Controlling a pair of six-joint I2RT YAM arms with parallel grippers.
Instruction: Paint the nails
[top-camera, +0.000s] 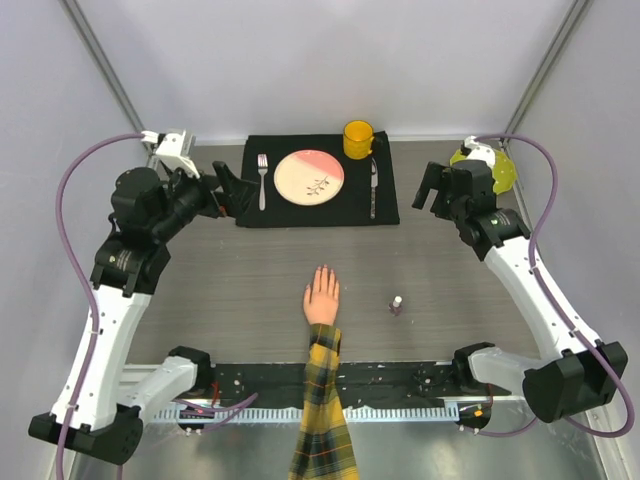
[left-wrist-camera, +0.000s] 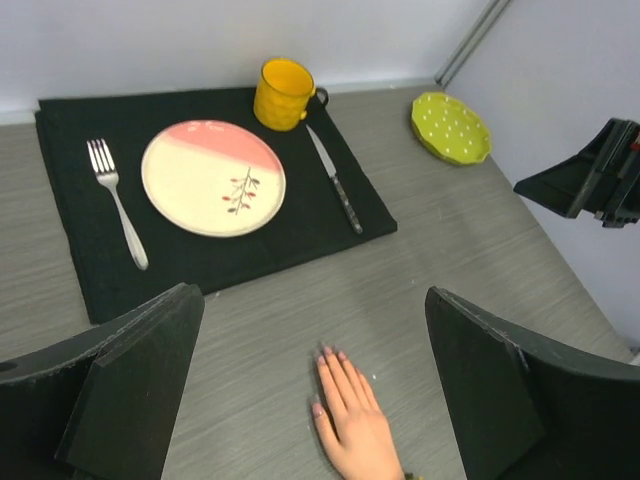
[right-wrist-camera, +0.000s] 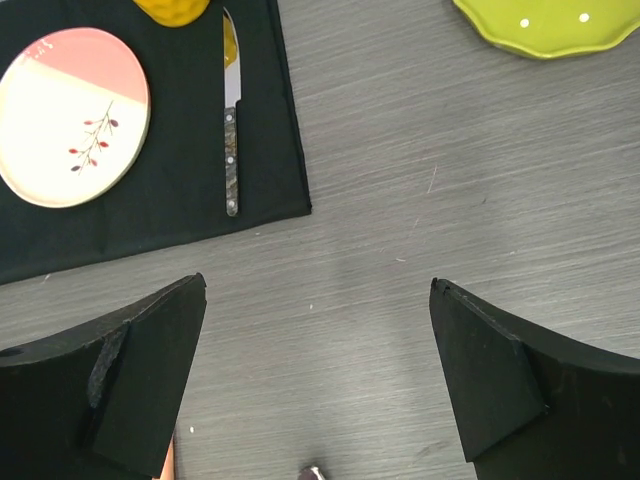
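The left gripper (top-camera: 232, 192) hung wide open and empty above the counter (top-camera: 220, 290) toward its far left corner. The right gripper (top-camera: 432, 188), just as wide and empty, hung toward the far right corner. At the middle of the near edge lay the mannequin hand (top-camera: 322, 297), palm down, its nails (top-camera: 322, 270) pointing to the far edge. A small polish bottle (top-camera: 396, 304) stood upright near it on the side of the right edge. A black placemat (top-camera: 385, 205) with a plate (top-camera: 309, 176) lay along the far edge.

mug (top-camera: 357, 138) yellow | plate (top-camera: 309, 177) pink-cream, sprig | placemat (top-camera: 390, 207) black | sleeve (top-camera: 323, 420) yellow-black plaid
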